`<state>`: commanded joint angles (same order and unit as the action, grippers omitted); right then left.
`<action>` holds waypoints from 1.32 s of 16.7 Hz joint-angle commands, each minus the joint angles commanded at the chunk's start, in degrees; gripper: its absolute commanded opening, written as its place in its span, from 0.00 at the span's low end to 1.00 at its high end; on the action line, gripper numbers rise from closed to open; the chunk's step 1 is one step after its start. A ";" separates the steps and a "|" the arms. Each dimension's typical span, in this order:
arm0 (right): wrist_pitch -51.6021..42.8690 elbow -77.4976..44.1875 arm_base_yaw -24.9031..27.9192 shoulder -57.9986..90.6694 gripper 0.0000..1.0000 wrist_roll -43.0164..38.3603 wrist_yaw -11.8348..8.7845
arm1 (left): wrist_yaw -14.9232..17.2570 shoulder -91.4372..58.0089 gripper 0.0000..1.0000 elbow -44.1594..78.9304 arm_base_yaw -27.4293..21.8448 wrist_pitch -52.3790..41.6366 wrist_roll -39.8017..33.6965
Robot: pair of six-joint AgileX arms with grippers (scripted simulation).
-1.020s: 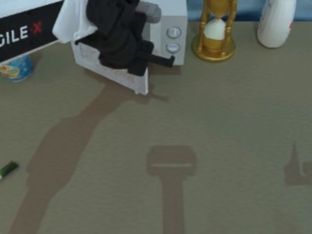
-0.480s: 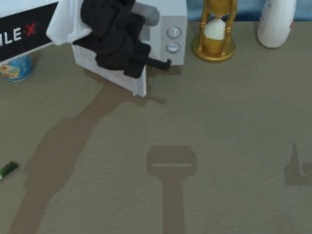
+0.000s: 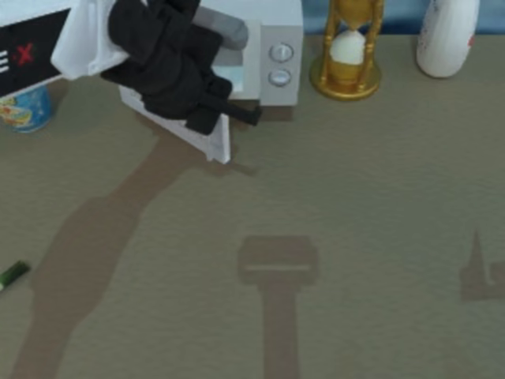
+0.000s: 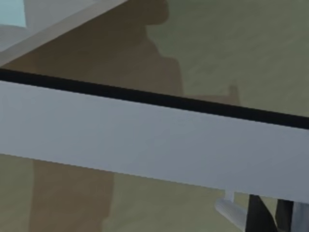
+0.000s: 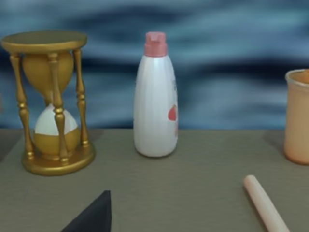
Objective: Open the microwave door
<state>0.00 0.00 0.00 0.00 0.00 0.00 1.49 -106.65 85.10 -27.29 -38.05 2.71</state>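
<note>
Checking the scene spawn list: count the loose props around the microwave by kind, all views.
Hourglass: 1
Bottle: 1
Cups: 2, blue and orange
Green stick: 1
Pale rod: 1
Total: 6

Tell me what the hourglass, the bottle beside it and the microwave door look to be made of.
The gold hourglass looks like polished metal or gilt plastic, with glossy highlights on its turned posts and opaque-looking bulbs in gold and white. The white bottle with the pink cap looks like smooth plastic with a soft sheen. The flat white microwave door appears matte plastic or painted metal; its window is mostly hidden.
</note>
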 joint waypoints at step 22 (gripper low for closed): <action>0.00 0.00 0.00 0.00 1.00 0.00 0.00 | 0.00 0.00 0.00 0.00 0.00 0.00 0.00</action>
<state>0.00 0.00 0.00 0.00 0.00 0.00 1.49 -106.65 85.10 -27.29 -38.05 2.71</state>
